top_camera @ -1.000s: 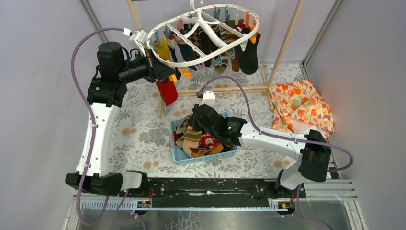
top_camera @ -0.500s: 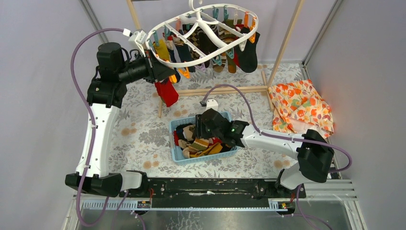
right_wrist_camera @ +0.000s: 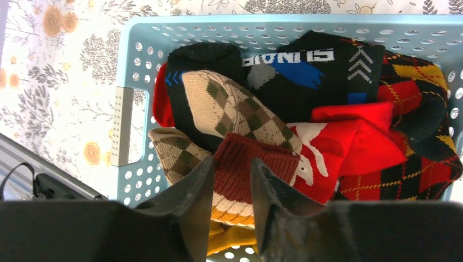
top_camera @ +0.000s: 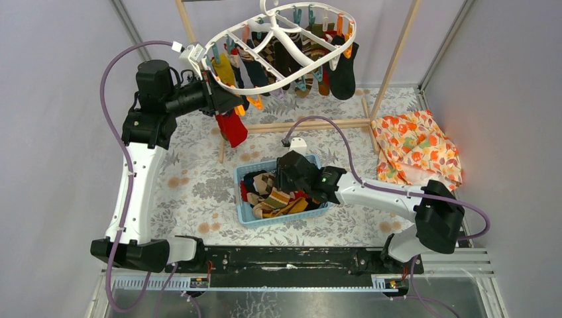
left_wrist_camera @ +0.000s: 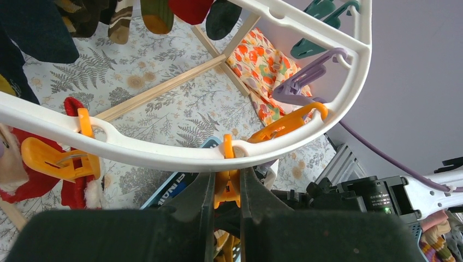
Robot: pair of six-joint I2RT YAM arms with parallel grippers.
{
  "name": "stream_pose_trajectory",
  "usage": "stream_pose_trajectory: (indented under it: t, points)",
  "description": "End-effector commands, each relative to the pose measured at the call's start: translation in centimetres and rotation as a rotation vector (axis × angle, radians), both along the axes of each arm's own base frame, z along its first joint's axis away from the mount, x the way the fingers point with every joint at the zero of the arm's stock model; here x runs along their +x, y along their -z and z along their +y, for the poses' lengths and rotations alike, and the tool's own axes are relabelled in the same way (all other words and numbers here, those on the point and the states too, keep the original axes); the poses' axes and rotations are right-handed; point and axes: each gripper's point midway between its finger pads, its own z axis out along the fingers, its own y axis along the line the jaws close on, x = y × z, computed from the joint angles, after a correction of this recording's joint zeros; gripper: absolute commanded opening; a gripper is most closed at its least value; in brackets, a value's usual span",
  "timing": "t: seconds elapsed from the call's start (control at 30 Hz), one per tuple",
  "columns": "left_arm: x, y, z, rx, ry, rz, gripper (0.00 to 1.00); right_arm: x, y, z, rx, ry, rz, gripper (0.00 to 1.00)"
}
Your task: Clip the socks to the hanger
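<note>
Socks (right_wrist_camera: 235,106) lie heaped in a pale blue basket (right_wrist_camera: 123,117) that sits on the tabletop (top_camera: 192,185), a little toward its near edge and about midway between left and right. The heap mixes tan argyle, black, red and a red-and-yellow check. The right gripper (right_wrist_camera: 232,164) hangs low over the near part of the heap with its fingers parted. The ribbed cuff of a rust-brown sock (right_wrist_camera: 243,148) lies in the gap between them; whether the fingers press on the cuff cannot be told.

More socks are clipped to the white hanger (left_wrist_camera: 164,157), which hangs above the far part of the tabletop inside a wooden frame (top_camera: 318,124). Dark, striped and mustard ones dangle under its rim, and a red sock (top_camera: 232,129) hangs lowest at the left end. The left gripper (left_wrist_camera: 226,177) is up at that left end, just under the rim, its fingers closed on an orange clip (left_wrist_camera: 227,192) that hangs from the rim. A second orange clip (left_wrist_camera: 52,158) just beside it holds the red sock. Farther round the rim a purple clip (left_wrist_camera: 306,79) and a teal clip (left_wrist_camera: 311,46) hang free.

An orange flowered cloth (top_camera: 417,146) lies crumpled by the right edge of the tabletop.
</note>
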Motion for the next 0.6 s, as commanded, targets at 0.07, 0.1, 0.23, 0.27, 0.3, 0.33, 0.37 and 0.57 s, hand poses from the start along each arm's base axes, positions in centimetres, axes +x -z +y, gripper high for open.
stream_pose_trajectory:
  t: [0.07, 0.1, 0.23, 0.27, 0.3, 0.33, 0.37, 0.57]
  points:
    - [-0.3, -0.5, -0.1, 0.0, 0.014, -0.036, 0.05, 0.2, -2.8, 0.2, 0.03, 0.056, -0.041, 0.23]
    - [-0.4, -0.6, -0.1, 0.0, 0.014, -0.037, 0.05, 0.2, -2.9, 0.2, 0.035, 0.059, -0.04, 0.21]
    - [-0.4, -0.6, -0.1, 0.0, 0.015, -0.037, 0.05, 0.0, -3.3, 0.1, 0.043, 0.062, -0.038, 0.08]
    - [-0.4, -0.6, -0.1, -0.001, 0.016, -0.037, 0.05, 0.0, -3.6, 0.1, 0.049, 0.065, -0.041, 0.04]
    - [-0.4, -0.5, -0.1, -0.001, 0.016, -0.035, 0.05, 0.1, -4.0, 0.2, 0.057, 0.062, -0.047, 0.0]
    - [-0.4, -0.5, -0.1, -0.001, 0.016, -0.035, 0.05, 0.0, -4.5, 0.2, 0.069, 0.059, -0.056, 0.0]
    - [-0.5, -0.6, -0.1, -0.001, 0.017, -0.037, 0.05, 0.1, -5.3, 0.3, 0.09, 0.055, -0.072, 0.0]
    - [-0.5, -0.7, -0.1, -0.005, 0.019, -0.036, 0.05, -0.2, -13.2, 0.3, 0.277, -0.004, -0.207, 0.0]
